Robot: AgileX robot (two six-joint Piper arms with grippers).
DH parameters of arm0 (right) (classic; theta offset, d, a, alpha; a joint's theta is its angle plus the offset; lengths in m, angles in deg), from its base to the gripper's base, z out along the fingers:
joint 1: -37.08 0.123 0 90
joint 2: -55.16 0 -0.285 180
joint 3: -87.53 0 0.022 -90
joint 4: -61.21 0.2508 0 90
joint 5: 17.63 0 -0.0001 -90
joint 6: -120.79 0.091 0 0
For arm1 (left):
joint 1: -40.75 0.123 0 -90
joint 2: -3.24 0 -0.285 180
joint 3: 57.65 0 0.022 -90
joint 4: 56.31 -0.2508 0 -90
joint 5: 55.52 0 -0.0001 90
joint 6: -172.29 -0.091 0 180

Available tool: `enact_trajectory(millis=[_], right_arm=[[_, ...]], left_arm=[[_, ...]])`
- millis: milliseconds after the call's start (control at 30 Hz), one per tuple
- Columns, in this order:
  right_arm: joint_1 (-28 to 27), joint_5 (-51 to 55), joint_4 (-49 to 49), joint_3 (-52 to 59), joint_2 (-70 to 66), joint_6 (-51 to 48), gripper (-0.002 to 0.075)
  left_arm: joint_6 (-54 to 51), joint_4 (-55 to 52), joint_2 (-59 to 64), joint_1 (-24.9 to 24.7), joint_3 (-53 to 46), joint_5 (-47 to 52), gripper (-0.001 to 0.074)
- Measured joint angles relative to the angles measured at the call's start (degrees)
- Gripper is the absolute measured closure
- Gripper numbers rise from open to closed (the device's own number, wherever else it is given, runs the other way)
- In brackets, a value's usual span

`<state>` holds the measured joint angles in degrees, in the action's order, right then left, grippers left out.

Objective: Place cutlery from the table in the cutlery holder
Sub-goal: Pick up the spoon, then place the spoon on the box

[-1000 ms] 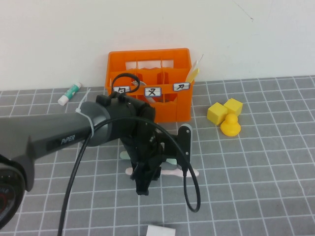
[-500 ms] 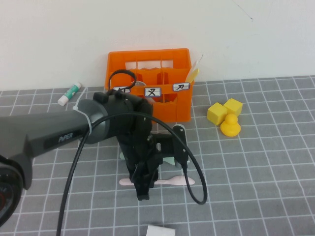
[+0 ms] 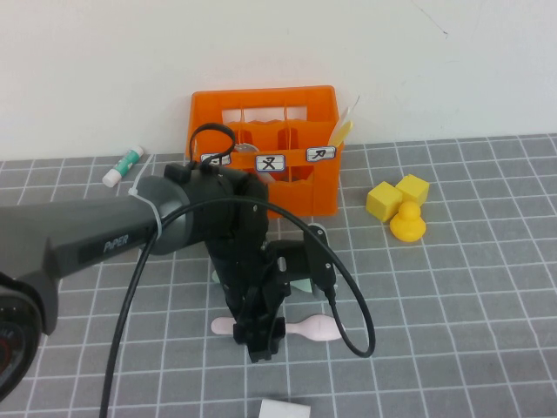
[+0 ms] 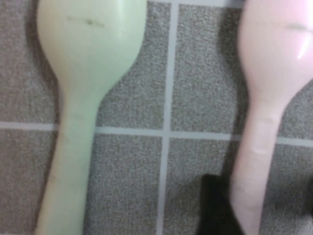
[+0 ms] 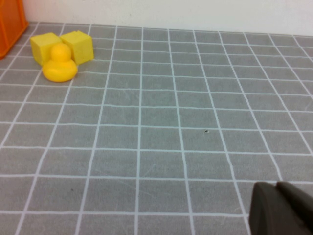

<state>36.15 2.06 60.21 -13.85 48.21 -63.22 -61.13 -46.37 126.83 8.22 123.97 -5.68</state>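
My left gripper (image 3: 261,341) hangs low over the worktop (image 3: 452,296), jaws apart around the pink spoon (image 4: 266,117); mint spoon (image 4: 83,98) beside it. Cutlery holder (image 3: 265,157) beyond; nothing seems delivered. Right gripper (image 5: 281,208): shut, empty.

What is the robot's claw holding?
Nothing. The left claw is down at the pink spoon on the table; the right claw is shut and empty.

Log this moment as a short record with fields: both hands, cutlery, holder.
left hand: low over the table, at the pink spoon
right hand: only a dark tip seen, over bare grid
mint-green spoon: flat on the table, beside the pink spoon, apart
cutlery holder: behind the left arm, pale sticks in its right end
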Motion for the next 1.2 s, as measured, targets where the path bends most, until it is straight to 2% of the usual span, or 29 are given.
enact_trajectory(millis=[333, 633, 933, 1067, 1200], right_arm=[[0.0, 0.0, 0.0, 0.0, 0.0, 0.0, 0.0729], [0.0, 0.0, 0.0, 0.0, 0.0, 0.0, 0.0729], [0.0, 0.0, 0.0, 0.0, 0.0, 0.0, 0.0729], [0.0, 0.0, 0.0, 0.0, 0.0, 0.0, 0.0729], [0.0, 0.0, 0.0, 0.0, 0.0, 0.0, 0.0729]], left_arm=[[-0.1, 0.2, 0.2, 0.0, 0.0, -1.3, 0.0615], [0.7, 3.6, -2.4, 0.0, -0.8, 1.0, 0.0614], [1.3, 6.2, -16.7, 0.3, -1.0, 0.5, 0.0614], [2.0, 10.6, -22.4, 3.2, -1.1, 1.1, 0.0614], [2.4, 16.8, -26.1, 9.2, -1.1, 1.1, 0.0614]])
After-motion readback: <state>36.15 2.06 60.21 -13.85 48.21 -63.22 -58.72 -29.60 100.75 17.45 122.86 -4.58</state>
